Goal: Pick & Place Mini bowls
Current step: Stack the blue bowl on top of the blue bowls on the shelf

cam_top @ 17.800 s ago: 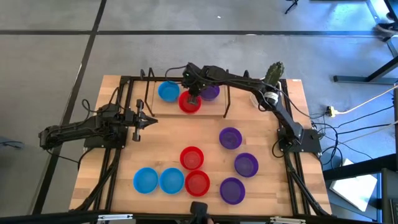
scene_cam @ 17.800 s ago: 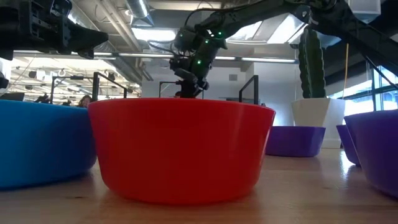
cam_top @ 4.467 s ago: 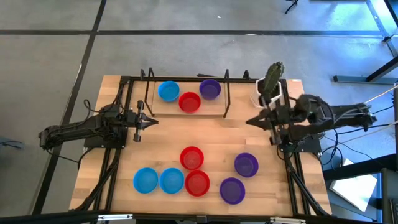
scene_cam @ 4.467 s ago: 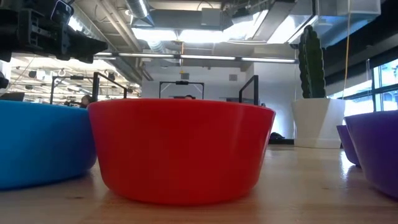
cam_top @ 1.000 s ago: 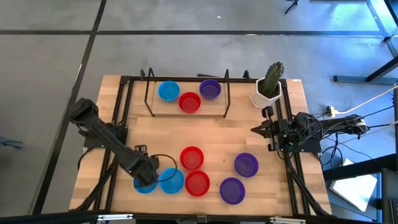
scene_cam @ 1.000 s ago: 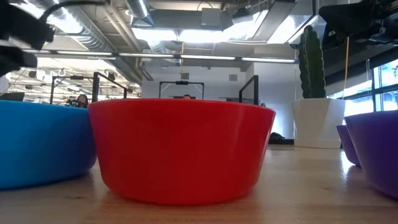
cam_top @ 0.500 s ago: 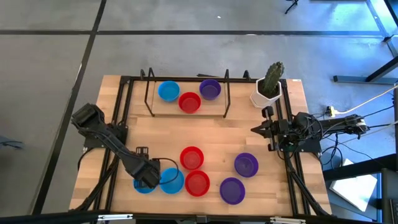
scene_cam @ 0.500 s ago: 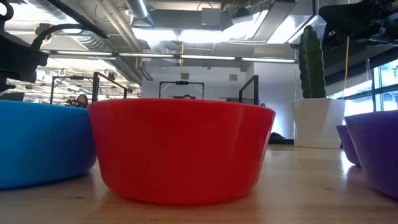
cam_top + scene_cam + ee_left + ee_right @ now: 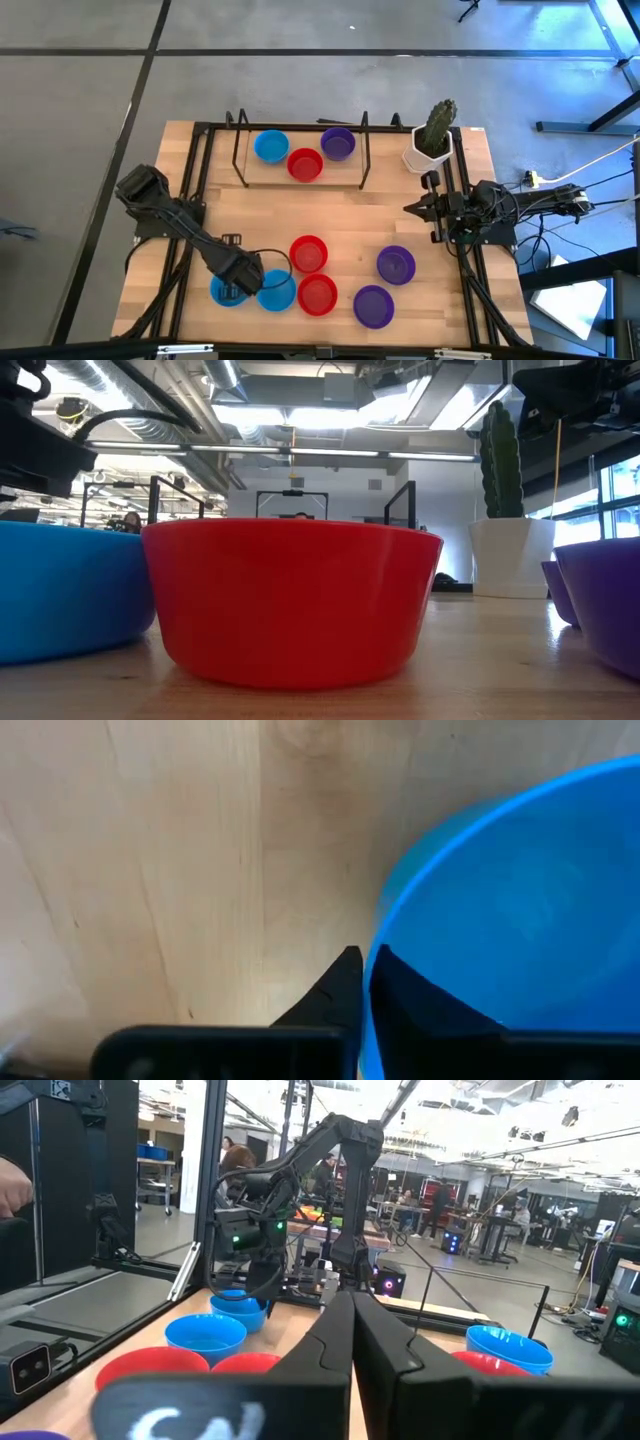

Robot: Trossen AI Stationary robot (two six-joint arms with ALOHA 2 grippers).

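Several mini bowls sit on the wooden table. A blue bowl and a second blue one stand near the near-left, with red bowls and purple bowls to their right. My left gripper is over the near-left blue bowl and shut on its rim. A blue, a red and a purple bowl stand at the far side. My right gripper waits shut at the right. My left gripper pinches the rim of the near-left blue bowl, one finger inside the bowl and one finger outside. The fingers come from above, pointing down. Whether the bowl's base still rests on the table cannot be told.
A dark wire rack frames the three far bowls. A white pot with a green cactus stands at the far right. A black frame runs round the table. Bare wood lies mid-table.
My left gripper has come down and toward the table's near edge, over the near-left blue bowl, and the arm has come further into the low view's upper left. The purple bowl that stood mid-table is gone from there; the other bowls have stayed where they were.
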